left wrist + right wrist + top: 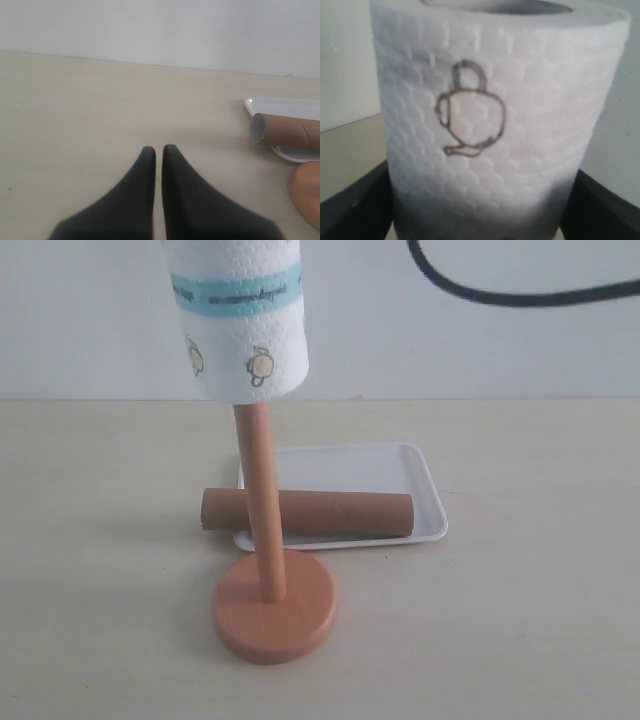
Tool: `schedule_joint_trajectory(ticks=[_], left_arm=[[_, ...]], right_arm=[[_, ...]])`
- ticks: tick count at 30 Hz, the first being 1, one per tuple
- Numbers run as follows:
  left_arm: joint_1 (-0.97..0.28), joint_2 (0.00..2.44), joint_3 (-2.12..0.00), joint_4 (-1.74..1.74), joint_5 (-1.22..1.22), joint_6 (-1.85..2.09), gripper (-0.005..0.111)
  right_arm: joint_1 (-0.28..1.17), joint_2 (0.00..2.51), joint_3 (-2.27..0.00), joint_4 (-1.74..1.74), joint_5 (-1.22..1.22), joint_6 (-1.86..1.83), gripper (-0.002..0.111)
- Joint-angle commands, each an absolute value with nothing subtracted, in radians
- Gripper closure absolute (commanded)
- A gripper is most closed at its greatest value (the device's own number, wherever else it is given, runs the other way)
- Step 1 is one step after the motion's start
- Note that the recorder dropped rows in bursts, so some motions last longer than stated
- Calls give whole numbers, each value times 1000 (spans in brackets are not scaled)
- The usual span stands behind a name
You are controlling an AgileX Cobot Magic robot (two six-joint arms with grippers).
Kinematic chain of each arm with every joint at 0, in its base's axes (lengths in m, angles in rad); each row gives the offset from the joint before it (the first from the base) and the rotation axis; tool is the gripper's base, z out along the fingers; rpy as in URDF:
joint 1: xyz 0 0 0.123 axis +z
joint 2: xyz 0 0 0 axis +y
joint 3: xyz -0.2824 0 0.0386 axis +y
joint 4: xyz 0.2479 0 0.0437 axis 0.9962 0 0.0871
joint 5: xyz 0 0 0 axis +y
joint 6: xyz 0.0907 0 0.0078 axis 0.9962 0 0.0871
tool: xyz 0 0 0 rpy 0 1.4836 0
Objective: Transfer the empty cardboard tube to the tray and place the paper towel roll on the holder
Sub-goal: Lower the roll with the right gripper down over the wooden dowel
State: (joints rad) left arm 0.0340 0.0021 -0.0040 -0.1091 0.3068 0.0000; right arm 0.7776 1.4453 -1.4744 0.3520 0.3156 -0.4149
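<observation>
**Tube in the tray, roll held at the top of the post**

The shallow white tray (420,490) sits on the bench (520,620) and holds 1 thing: the empty cardboard tube (340,512). The tube lies on its side along the tray's near rim. Its right end is inside the tray, while its left end pokes out past the tray's left edge. In the left wrist view that open end (256,128) shows hollow, jutting out past the tray's rim (280,102).

Just in front of the tray stands the holder (262,510). Its round base (275,625) is flat on the bench and its slim post rises across the tube as I look at it. The paper towel roll (240,320) is up at the top of the post, with its teal band (235,290) toward the lower end. The post's tip is hidden at the roll's lower end, and I cannot tell how far inside it reaches. The roll is well above the base.

The right hand (480,220) grips the roll, with 1 dark finger (350,205) pressed against each side and a teapot print (470,115) facing its camera.

The left hand (158,155) is closed on nothing, its 2 fingers nearly touching. It hangs over bare bench, apart from the tube and tray.

A black cable (520,295) sags across the wall behind.
</observation>
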Motion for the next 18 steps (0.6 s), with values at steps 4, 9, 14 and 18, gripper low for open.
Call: schedule_joint_trajectory(ticks=[4,9,14,18], left_arm=[[36,0,0,-108,295,-7,103],[36,0,0,-108,295,-7,103],[36,0,0,-108,295,-7,103],[36,0,0,-108,295,-7,103]], right_arm=[[777,1438,-1212,359,-43,-418,109],[777,1438,-1072,359,-183,-363,109],[787,1440,-959,350,-280,-289,109],[827,1440,-891,315,-360,-281,109]])
